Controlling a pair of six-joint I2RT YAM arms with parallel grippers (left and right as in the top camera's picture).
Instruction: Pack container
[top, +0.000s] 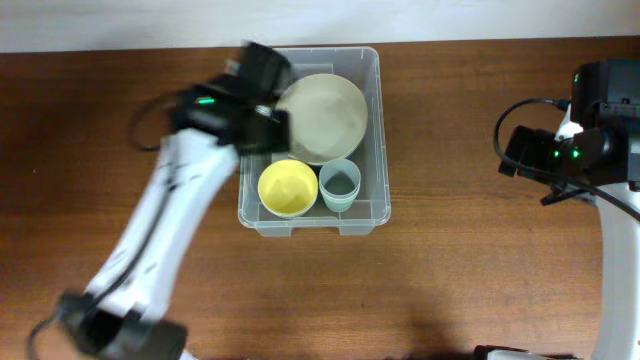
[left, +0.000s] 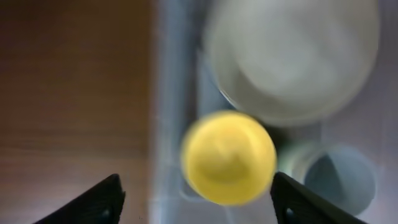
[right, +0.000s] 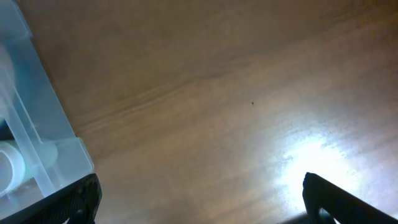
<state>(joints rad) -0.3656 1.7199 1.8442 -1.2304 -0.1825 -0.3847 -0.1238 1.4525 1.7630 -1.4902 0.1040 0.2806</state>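
Centrally on table (top: 500, 280): container (top: 384, 150) held cream bowl (top: 322, 118), yellow cup (top: 287, 188), pale-green cup (top: 340, 185), packed close to save room. Left end effector (left: 196, 205) above yellow cup, fingers apart, empty. Right end effector (right: 205, 205) off to side, apart, probably staying clear.

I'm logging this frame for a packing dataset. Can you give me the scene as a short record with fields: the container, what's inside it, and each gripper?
container: clear plastic bin on the wooden table, far centre
contents: large cream bowl at the back; yellow bowl and pale blue cup side by side in front, all open side up
left gripper: open, holding nothing, above the bin's left part, yellow bowl below it; view blurred
right gripper: open, holding nothing, over bare table to the right of the bin
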